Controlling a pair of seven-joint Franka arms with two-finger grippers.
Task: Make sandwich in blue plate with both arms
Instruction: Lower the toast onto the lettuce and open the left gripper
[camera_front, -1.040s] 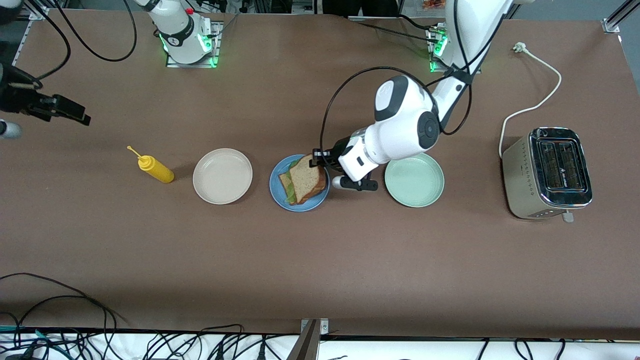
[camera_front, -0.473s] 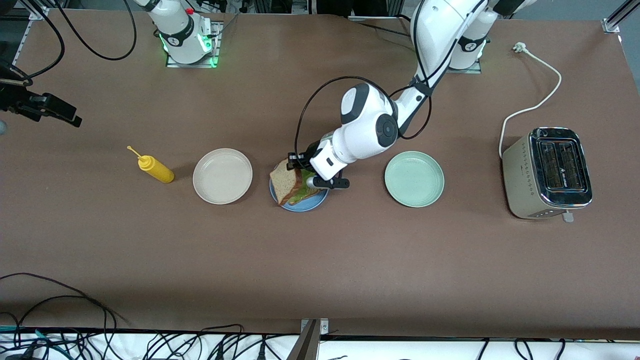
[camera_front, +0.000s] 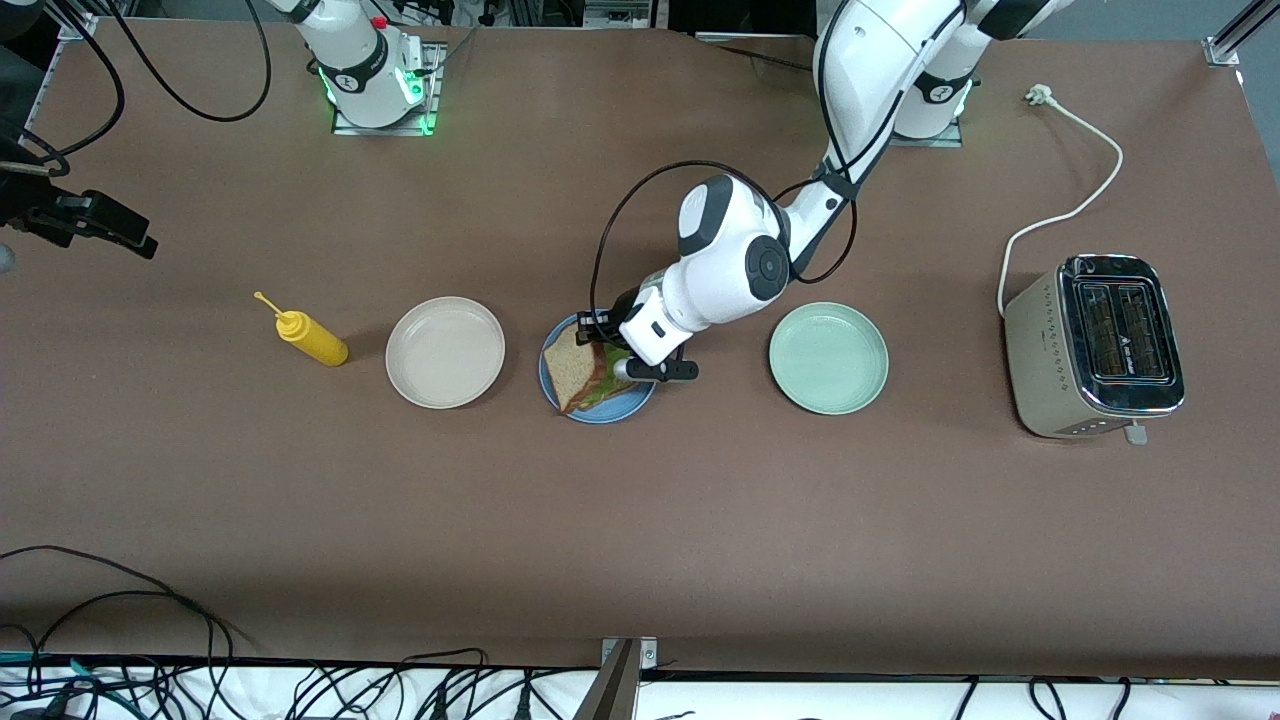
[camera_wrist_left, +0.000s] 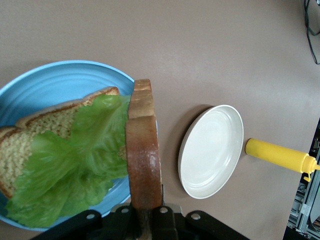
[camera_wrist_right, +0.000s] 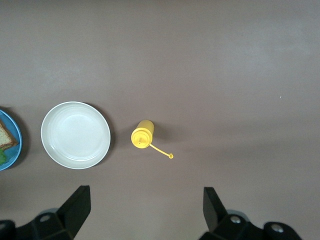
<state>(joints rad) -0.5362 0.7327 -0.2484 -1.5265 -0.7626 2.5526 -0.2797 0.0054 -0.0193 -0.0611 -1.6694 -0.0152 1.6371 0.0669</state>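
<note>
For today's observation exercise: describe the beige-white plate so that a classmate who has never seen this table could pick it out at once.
On the brown table, three round plates lie in a row. The beige-white plate is the one toward the right arm's end, between the yellow squeeze bottle and the blue plate. Unlike the blue plate it carries no food, and the mint-green plate differs by colour.

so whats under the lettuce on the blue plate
A bread slice lies flat on the blue plate beneath the lettuce; the leaf hides most of it. The left pincer holds a second slice on edge above.

Robotics lab: bolted arm bases (camera_front: 378, 85), loose cables (camera_front: 150, 640), aluminium framing (camera_front: 1235, 35).
</note>
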